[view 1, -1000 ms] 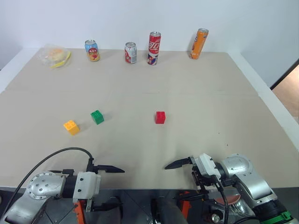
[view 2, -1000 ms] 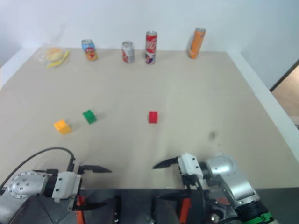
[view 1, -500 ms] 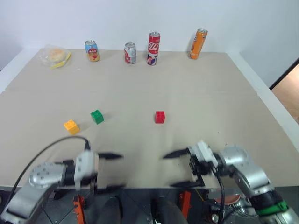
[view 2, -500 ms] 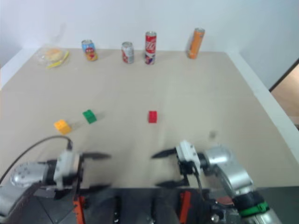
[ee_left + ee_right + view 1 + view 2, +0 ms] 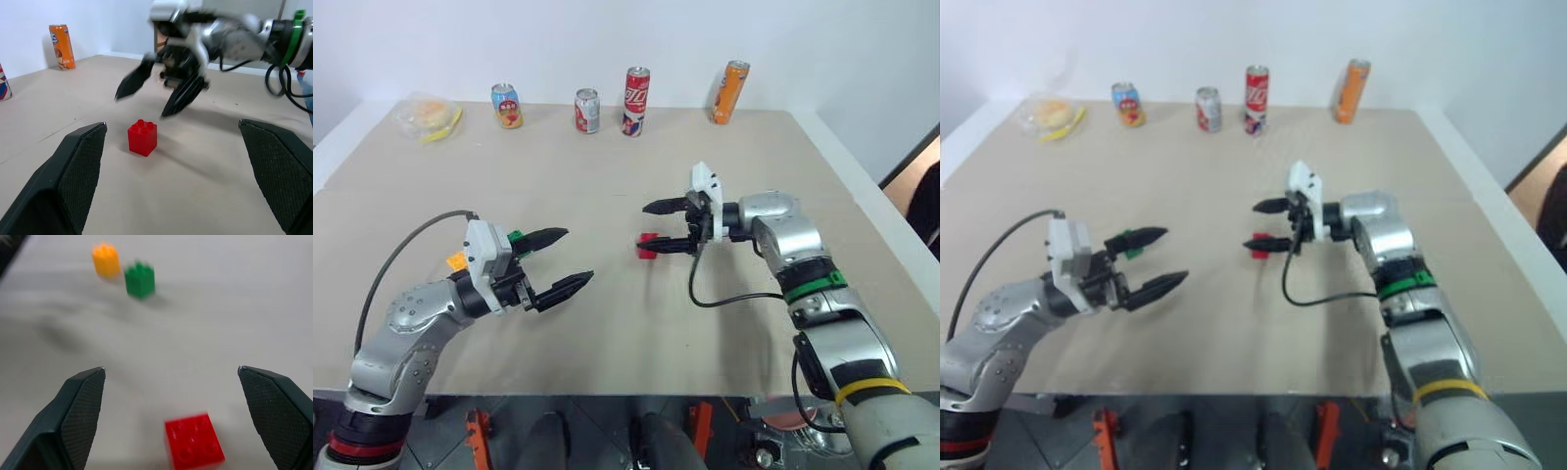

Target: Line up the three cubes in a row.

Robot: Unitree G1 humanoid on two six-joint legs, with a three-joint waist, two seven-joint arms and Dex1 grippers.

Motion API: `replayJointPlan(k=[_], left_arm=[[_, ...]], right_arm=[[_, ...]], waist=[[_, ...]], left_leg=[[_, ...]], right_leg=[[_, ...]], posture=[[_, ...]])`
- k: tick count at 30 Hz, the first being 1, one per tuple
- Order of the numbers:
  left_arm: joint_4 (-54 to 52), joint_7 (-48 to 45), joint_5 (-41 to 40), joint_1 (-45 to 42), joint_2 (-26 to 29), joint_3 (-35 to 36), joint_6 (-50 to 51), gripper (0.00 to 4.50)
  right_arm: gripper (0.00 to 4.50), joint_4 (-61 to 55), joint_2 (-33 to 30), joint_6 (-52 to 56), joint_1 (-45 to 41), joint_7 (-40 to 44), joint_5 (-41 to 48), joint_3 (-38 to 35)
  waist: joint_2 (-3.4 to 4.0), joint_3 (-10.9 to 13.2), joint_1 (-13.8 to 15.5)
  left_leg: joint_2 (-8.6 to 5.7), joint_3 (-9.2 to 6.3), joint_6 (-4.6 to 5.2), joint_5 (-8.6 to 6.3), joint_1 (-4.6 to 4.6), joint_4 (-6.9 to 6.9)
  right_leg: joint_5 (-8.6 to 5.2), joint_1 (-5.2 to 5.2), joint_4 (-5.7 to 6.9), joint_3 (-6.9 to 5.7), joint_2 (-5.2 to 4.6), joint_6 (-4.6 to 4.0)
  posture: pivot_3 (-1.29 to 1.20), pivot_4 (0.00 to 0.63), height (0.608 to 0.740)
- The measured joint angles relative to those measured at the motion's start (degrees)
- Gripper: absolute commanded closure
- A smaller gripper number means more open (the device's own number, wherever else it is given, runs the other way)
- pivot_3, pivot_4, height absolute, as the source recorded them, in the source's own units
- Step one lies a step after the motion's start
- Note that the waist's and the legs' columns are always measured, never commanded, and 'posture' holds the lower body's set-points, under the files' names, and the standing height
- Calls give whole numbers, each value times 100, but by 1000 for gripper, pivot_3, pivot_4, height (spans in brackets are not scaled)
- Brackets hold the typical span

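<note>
A: Report the position of the three studded plastic cubes.

B: The small red studded plastic cube sits mid-table. The green studded plastic cube and the yellow-orange studded plastic cube sit just beside each other, well apart from the red one, to its left.

A: State of the grippers?

B: The right gripper hovers just above the red cube, jaws spread, grasping nothing. The left gripper hovers near the green cube, jaws spread, empty.
</note>
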Motion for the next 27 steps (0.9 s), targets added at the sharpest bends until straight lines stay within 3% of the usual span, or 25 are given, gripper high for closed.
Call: replayJointPlan(k=[6,14,15,23,27], left_arm=[[-16,37,144,8,-89,-62,1,28],[-57,140,126,5,-235,-61,38,28],[-57,145,118,2,-247,-60,53,0],[-57,252,80,-97,-314,-61,77,0],[-56,251,81,-97,-317,-61,134,0]], right_arm=[[0,1344,229,-818,-228,59,-679,8],[0,1971,463,-1207,-385,-212,-1024,-100],[555,2000,488,-1236,-400,-270,-1043,-136],[3228,2158,614,-1377,-442,-555,-1185,-300],[3246,2165,610,-1381,-444,-422,-1176,-473]], waist=[[1,0,-10],[1,0,-22],[1,0,-23],[1,0,-30],[1,0,-36]], left_leg=[[1,7,0,-1,3,4],[2,23,2,2,21,6],[2,26,2,2,21,6],[1,36,2,2,22,5],[1,38,2,2,23,5]], right_leg=[[2,-5,5,9,1,4],[11,-2,18,35,10,5],[12,-2,18,38,10,6],[12,-3,17,49,9,9],[13,-3,17,52,10,10]], posture=[[0,150,740],[0,150,740],[0,150,740],[0,150,740],[0,150,740]])
